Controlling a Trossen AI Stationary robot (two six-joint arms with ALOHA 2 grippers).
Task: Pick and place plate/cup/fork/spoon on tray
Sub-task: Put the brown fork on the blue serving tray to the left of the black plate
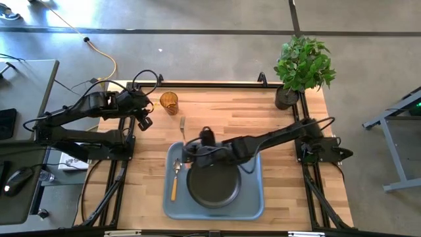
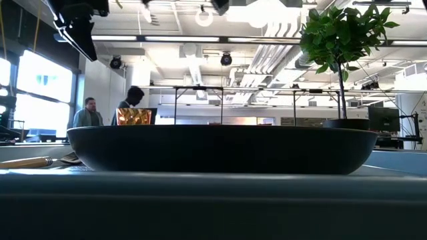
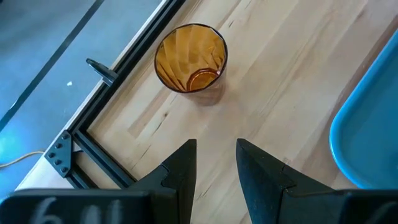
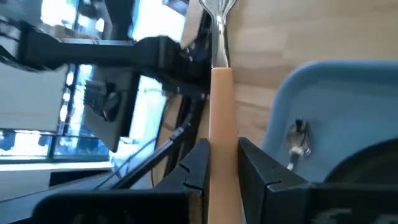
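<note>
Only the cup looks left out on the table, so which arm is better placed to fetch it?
The left. Its gripper hangs open, empty, pointed at the cup nearby. The right gripper is over the tray, shut on the fork.

This looks like a robotics lab in an open-plan industrial hall. The wooden table (image 1: 223, 112) sits in a black metal frame (image 1: 118, 184) on a bare concrete floor (image 1: 197, 52). Exposed ceiling ducts (image 2: 280, 60) and strip lights run overhead. Two people (image 2: 110, 110) are in the background, probably at desks, and a potted plant (image 1: 301, 66) stands on one corner.
</note>
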